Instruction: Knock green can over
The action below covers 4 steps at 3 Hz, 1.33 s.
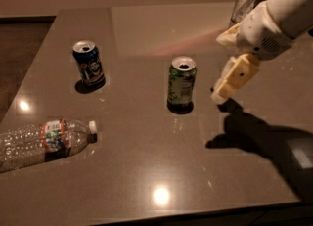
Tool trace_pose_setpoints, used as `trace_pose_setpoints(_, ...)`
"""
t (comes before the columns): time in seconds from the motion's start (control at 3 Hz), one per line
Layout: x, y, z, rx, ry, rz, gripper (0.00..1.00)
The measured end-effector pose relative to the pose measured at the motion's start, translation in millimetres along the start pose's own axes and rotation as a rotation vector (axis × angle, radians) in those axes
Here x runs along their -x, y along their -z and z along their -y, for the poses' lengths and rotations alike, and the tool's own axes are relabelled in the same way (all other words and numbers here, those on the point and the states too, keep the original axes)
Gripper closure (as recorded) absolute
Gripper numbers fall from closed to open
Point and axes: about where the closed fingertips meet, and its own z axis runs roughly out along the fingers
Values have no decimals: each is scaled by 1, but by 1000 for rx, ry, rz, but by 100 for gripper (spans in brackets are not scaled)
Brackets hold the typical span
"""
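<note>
Cream-coloured, the gripper hung low beside the green can, near but not touching, probably to push its side; it was open. The green can stood upright on the tabletop, well apart from the blue can and the lying water bottle.

Only bare tabletop lies between gripper and green can.

Gripper near green can; arm cut off at top-right edge. Glass partly hidden behind arm. Bottle base cut off at left edge. Print on green can, blue can too blurred to read.
</note>
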Motion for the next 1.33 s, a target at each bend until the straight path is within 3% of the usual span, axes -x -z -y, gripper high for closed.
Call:
trace_pose_setpoints(1.0,27,-66,-3,70,-35,191,0)
trace_pose_setpoints(1.33,33,-74,-2,83,-49,238,19)
